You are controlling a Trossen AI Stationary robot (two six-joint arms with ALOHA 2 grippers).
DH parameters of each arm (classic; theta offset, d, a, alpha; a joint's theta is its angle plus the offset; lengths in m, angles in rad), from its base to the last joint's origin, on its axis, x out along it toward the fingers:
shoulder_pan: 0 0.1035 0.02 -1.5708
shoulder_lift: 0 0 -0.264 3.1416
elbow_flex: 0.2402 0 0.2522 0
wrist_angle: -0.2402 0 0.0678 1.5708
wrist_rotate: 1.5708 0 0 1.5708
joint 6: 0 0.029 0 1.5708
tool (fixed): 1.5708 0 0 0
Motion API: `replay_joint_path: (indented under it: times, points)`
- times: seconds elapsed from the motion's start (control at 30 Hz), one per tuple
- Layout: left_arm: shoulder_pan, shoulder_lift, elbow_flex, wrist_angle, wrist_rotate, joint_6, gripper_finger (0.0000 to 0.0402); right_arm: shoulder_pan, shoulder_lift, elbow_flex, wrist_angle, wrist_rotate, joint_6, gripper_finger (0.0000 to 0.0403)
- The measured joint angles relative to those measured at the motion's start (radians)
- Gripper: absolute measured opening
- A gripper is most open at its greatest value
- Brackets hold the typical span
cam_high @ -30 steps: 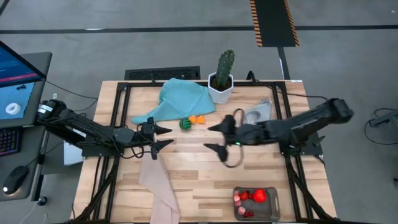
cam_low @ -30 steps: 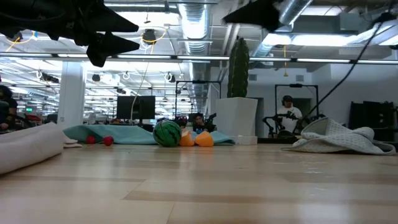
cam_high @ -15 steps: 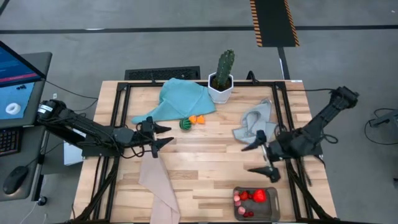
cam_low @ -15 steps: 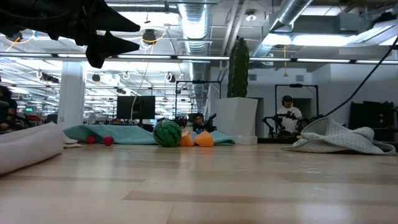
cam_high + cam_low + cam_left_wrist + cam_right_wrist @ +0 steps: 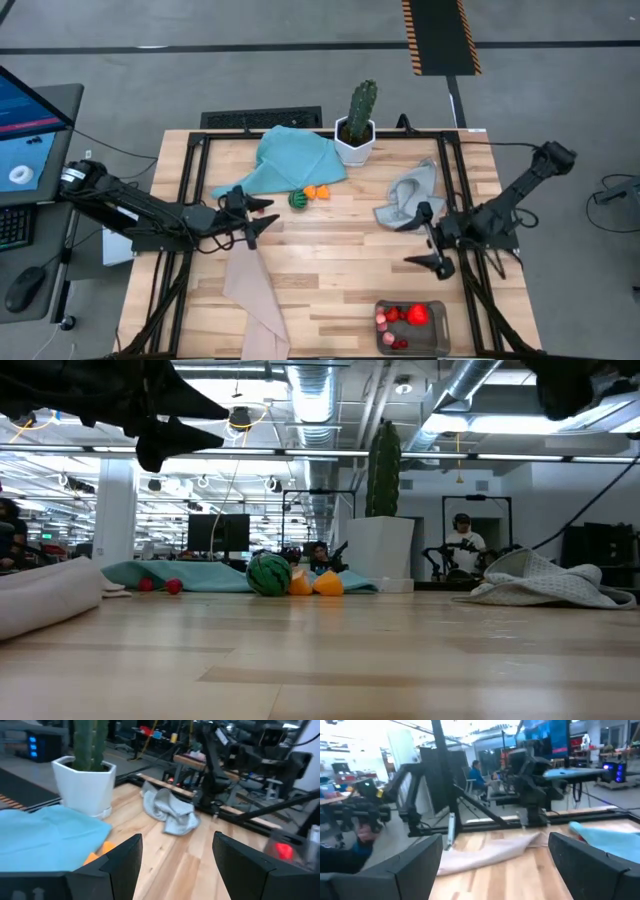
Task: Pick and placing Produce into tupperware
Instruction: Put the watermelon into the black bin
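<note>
The produce on the table is a green striped ball (image 5: 297, 199) and two orange pieces (image 5: 317, 191), resting against the teal cloth's edge; two small red pieces (image 5: 160, 586) lie beside that cloth. The tupperware (image 5: 438, 340) stands at the near right with several red pieces (image 5: 405, 317) inside. My left gripper (image 5: 266, 217) hovers open, left of the ball and pointing at it. My right gripper (image 5: 425, 238) hovers open above the table's right side, between the grey cloth and the tupperware. Neither holds anything.
A teal cloth (image 5: 295, 160) lies at the far centre-left. A cactus in a white pot (image 5: 357, 128) stands at the far edge. A crumpled grey cloth (image 5: 408, 195) lies at the right, and a beige cloth (image 5: 255, 300) hangs over the near edge.
My right gripper has swung from the middle of the table toward the right and near edges, turning, and its fingers have stayed open. The produce and the cloths lie as before.
</note>
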Motion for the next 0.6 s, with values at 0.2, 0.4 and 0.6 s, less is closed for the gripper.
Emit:
replay_joint_path:
  times: [0.2, 0.4, 0.6]
  points:
    - [0.000, 0.000, 0.000, 0.008, -0.038, -0.001, 0.0230, -0.170, -0.146, -0.084, -0.065, -0.062, 0.006, 0.0386]
    - [0.000, 0.000, 0.000, 0.004, -0.039, -0.009, 0.0230, -0.334, -0.293, -0.123, -0.181, -0.109, 0.032, 0.0385]
    - [0.000, 0.005, 0.000, 0.009, -0.063, -0.072, 0.0230, -0.485, -0.418, -0.140, -0.325, -0.126, 0.019, 0.0385]
